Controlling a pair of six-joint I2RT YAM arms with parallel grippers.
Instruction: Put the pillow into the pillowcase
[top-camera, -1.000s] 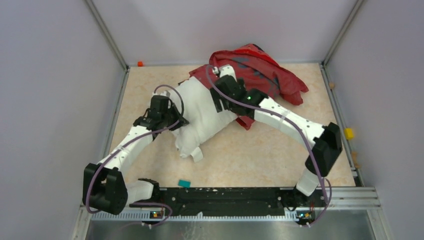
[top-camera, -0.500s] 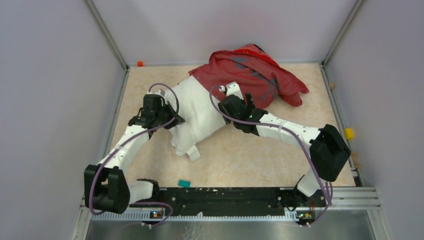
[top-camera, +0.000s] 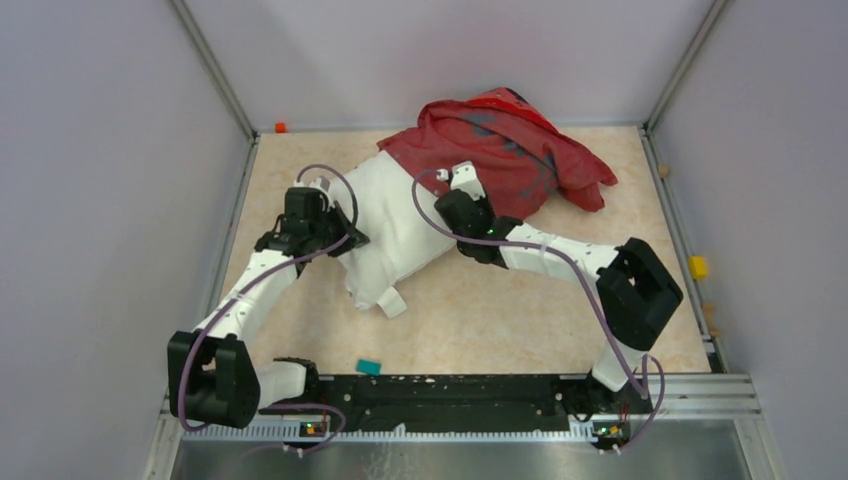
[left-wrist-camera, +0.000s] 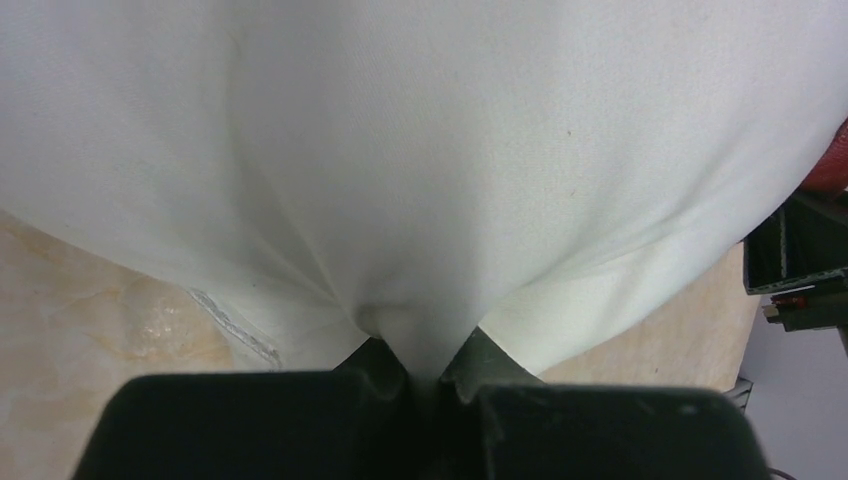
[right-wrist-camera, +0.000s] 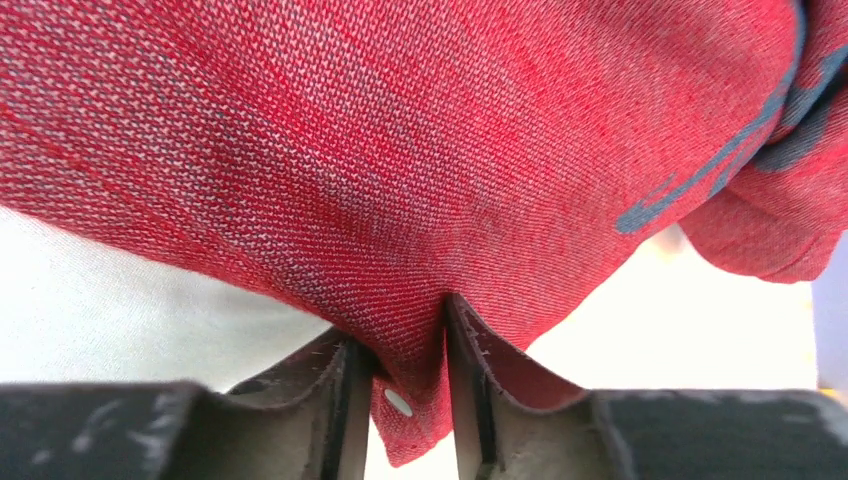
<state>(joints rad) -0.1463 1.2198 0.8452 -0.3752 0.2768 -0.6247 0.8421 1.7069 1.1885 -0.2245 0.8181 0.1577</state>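
Looking down: pillow (top-camera: 390, 225) on table (top-camera: 520, 300), far end tucked under pillowcase (top-camera: 510, 150) hem, the rest bare. Right arm (top-camera: 560, 255) has come down onto the case since a second ago.
Left wrist: left fingers (left-wrist-camera: 485, 362) pinched narrow on a pillow fold.
Right wrist: right fingers (right-wrist-camera: 468, 390), wide a moment ago, now clamp the red hem. Mouth looks regripped, ready to draw over.
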